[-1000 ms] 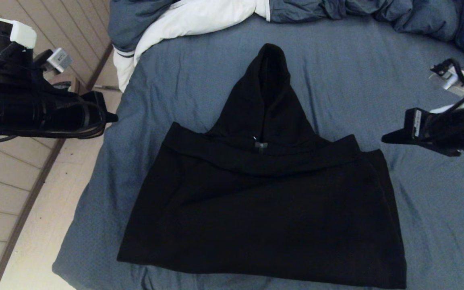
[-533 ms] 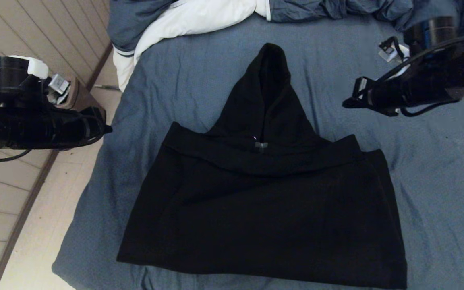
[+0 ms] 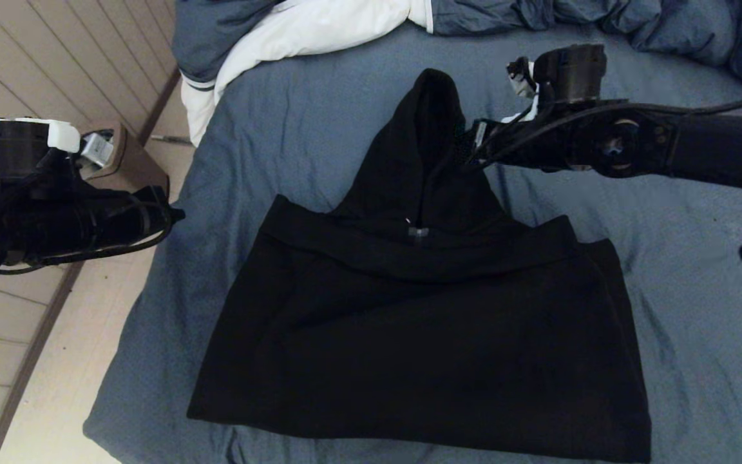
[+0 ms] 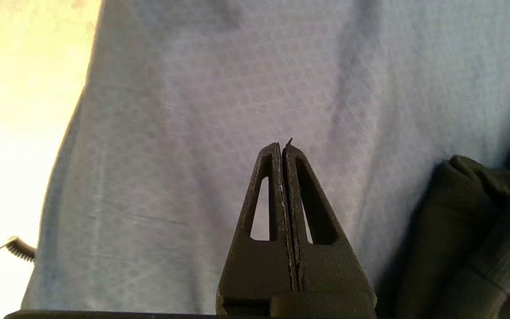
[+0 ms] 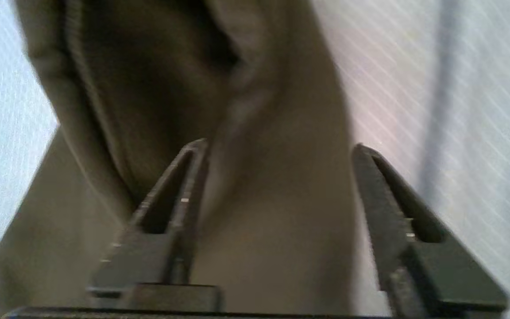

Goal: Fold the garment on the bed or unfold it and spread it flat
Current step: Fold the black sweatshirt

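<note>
- The garment (image 3: pixel 419 322) lies in the middle of the bed (image 3: pixel 699 335), sleeves tucked out of sight so the body forms a broad dark block, with the hood (image 3: pixel 429 148) pointing away toward the duvet (image 3: pixel 319 29) bunched at the far edge.
- Step in hand, as judged: the hood fold. The right gripper (image 3: pixel 467 151) hangs at the hood's right edge, jaws parted and holding nothing.
- The next move calls for closing on the hood's edge, then carrying it toward the garment's body without dragging the folds beneath.
- The left gripper (image 3: pixel 174 214) hovers off the garment's left side, over the edge of the bed, jaws pressed together and empty.
- The right wrist view alone shows the hood cloth lying between the parted fingers (image 5: pixel 175 195); the head view hides this against the black fabric.
- The left wrist view alone shows the meeting fingertips (image 4: pixel 283 153) above bare sheet, with a ribbed corner of the garment beside them.
</note>
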Robot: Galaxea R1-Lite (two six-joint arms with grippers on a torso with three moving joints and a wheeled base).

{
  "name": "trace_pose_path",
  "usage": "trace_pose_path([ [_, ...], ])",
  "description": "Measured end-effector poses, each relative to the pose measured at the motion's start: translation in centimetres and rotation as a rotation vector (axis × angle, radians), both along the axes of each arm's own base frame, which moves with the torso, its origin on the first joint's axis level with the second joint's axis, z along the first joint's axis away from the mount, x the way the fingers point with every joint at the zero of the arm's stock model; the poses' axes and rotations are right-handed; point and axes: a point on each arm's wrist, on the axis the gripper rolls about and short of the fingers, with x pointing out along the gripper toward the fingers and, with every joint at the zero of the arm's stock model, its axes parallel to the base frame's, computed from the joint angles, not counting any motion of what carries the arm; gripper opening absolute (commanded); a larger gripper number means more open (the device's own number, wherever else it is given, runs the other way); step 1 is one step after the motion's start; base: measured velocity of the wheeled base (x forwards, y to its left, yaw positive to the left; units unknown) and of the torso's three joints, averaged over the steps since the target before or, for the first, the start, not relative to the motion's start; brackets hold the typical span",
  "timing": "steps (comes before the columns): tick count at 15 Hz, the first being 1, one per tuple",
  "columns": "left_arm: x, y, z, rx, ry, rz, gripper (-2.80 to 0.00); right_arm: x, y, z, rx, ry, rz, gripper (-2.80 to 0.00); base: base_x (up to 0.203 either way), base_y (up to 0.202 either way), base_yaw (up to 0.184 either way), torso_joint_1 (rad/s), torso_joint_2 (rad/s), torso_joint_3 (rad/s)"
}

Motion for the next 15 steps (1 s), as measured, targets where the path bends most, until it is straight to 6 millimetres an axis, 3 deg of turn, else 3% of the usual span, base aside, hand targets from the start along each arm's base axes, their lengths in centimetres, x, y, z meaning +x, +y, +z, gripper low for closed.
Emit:
trace_pose_path([
  [4,-0.3,-0.5,-0.4,0.0,-0.022,-0.017,-2.8,-0.1,2.5,-0.5,-0.03,-0.029,-0.012,0.0,0.0,0.0,0.0,0.0,0.0,0.0],
  [8,-0.4,-0.9,-0.9,0.002,-0.019,-0.03,-2.8,0.7,3.2,-1.4,-0.073,-0.054,-0.052,0.0,0.0,0.0,0.0,0.0,0.0,0.0],
  [9,-0.3,-1.0,-1.0,0.001,-0.015,-0.034,-2.8,1.0,3.2,-1.8,-0.077,-0.046,-0.057,-2.8,0.0,0.0,0.0,0.0,0.0,0.0],
  [15,-0.3,-1.5,-1.6,0.003,0.004,-0.051,-2.8,1.8,3.1,-2.9,-0.093,-0.026,-0.069,-2.8,0.0,0.0,0.0,0.0,0.0,0.0],
])
